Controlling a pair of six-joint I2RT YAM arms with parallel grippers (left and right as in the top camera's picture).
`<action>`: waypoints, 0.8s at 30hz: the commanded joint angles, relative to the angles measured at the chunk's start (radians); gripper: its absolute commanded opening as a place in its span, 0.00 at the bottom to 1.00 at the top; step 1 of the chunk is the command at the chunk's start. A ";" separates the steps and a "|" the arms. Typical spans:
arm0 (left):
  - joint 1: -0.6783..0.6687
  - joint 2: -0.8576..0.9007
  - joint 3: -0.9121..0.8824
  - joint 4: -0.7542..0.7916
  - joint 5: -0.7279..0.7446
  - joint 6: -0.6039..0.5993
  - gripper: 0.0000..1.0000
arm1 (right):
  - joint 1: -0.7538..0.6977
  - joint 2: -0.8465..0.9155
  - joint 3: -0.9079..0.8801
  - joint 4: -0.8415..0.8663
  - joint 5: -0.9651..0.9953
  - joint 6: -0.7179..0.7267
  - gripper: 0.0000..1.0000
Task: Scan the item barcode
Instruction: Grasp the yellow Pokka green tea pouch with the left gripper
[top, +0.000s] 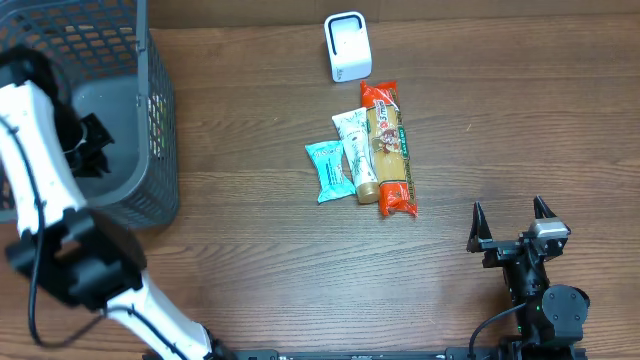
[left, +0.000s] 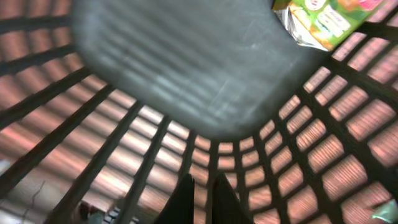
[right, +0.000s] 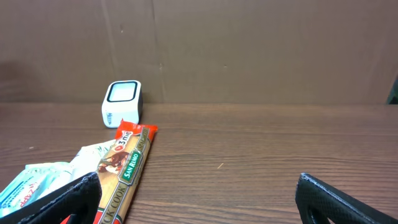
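Grey plastic basket (top: 160, 130) sits at the left end of the wooden table (top: 260, 280). Your left arm reaches down into it.

Left gripper (left: 201, 190): the fingers are drawn together, with only a thin slit between the tips. Nothing is visible between them. The tips hang over the basket's bare grey floor.

A green carton (left: 326, 18) lies inside the basket against the lattice, on the far side of the floor from the fingertips and well apart from them. The wrist view is blurred, so you cannot read its print.

Right gripper (top: 510, 225): the fingers are spread wide and hold nothing. It is high over the table at the near right, well apart from everything else.

Three more items lie mid-table, side by side and touching:
- a red and orange pasta packet (top: 388, 150), the rightmost and longest
- a white tube (top: 355, 150), lying along the packet's left side
- a teal packet (top: 326, 170), the leftmost, tilted slightly

A white scanner (top: 347, 47) stands upright at the far edge, just beyond the pasta packet's far end. From the right wrist view its pale, dark-rimmed window faces towards the camera.

No barcode can be made out on any item.
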 joint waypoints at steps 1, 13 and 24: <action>0.013 -0.148 -0.087 -0.005 -0.010 -0.039 0.04 | 0.004 -0.008 -0.010 0.004 -0.005 -0.012 1.00; 0.013 -0.263 -0.317 -0.005 -0.097 -0.180 0.04 | 0.004 -0.008 -0.010 0.004 -0.005 -0.012 1.00; 0.012 -0.548 -0.490 0.053 -0.090 -0.240 0.04 | 0.004 -0.008 -0.010 0.004 -0.005 -0.012 1.00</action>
